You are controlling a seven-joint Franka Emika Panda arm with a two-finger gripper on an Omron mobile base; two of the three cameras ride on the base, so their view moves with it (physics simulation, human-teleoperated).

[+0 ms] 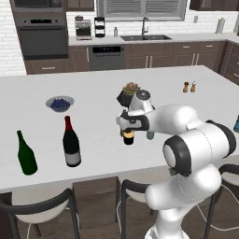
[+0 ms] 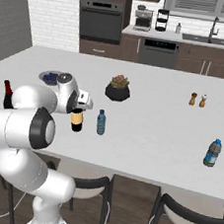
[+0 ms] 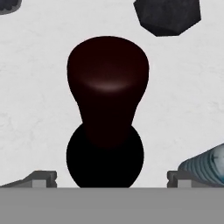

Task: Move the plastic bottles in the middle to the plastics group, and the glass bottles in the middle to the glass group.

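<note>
From the left base view, you see your white arm bent forward over the white island counter (image 1: 93, 102), its hand directly above the black wine bottle (image 1: 128, 137), whose tan-yellow label shows just below the wrist. A sliver of the small blue bottle (image 1: 150, 135) shows just right of it, behind the forearm. To the left stand the green wine bottle (image 1: 26, 154) and, beside it, the red-topped bottle (image 1: 71, 143) with its grey label, both upright and well apart from the hand. A bowl of blueberries (image 1: 59, 103) lies behind them, a potted plant (image 1: 128, 93) stands behind the hand, and two shakers (image 1: 189, 87) sit far right.

From the right base view, you find the black wine bottle (image 2: 77, 119) upright under the hand, with the small blue bottle (image 2: 101, 122) standing just beside it on the right, not touching. Another bottle with a blue top (image 2: 212, 152) stands well apart at the right. The potted plant (image 2: 118, 89) sits behind the pair.

Through the hand view, you look straight down on the dark-red top of the black wine bottle (image 3: 107, 109), centred between the fingertips (image 3: 41, 178). The gripper (image 3: 111, 179) is spread wide, its jaws clear on either side of the bottle and touching nothing. The ribbed blue bottle (image 3: 203, 164) shows at the lower right, the plant pot (image 3: 168, 16) at the top.
</note>
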